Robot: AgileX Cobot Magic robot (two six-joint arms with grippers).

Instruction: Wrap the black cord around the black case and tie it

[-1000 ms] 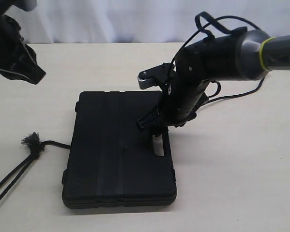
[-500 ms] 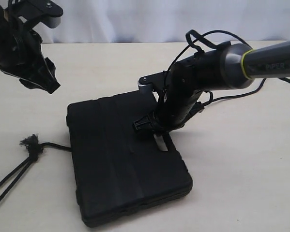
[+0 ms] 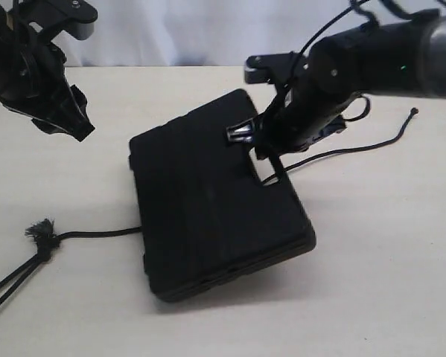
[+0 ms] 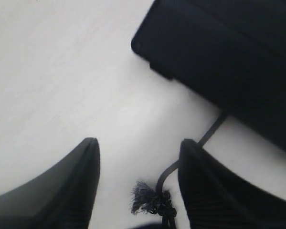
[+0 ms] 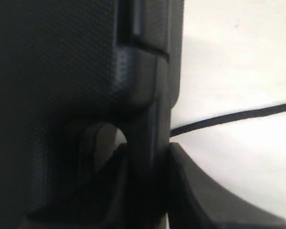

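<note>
The black case (image 3: pixel 208 201) is tilted, its handle side raised off the table and its opposite edge low. My right gripper (image 3: pixel 263 152) is shut on the handle bar beside the slot; up close its jaws (image 5: pixel 147 152) pinch that bar of the case (image 5: pixel 61 71). The black cord (image 3: pixel 96 233) runs from its frayed knot (image 3: pixel 40 230) under the case and comes out on the far side (image 3: pixel 357 149); the same cord (image 5: pixel 238 117) shows past the handle. My left gripper (image 3: pixel 70 123) hangs open above the table, with the knot (image 4: pixel 150 200) below its jaws (image 4: pixel 139 143), apart from them.
The pale table (image 3: pixel 379 282) stretches around the case, with a white curtain (image 3: pixel 193 30) behind it. Two strands of the cord (image 3: pixel 7 286) trail from the knot toward the front left edge.
My right gripper has lifted the case's handle side up and to the right, turning the case. The cord's far end now lies exposed on the right. My left arm came in and lowered slightly.
</note>
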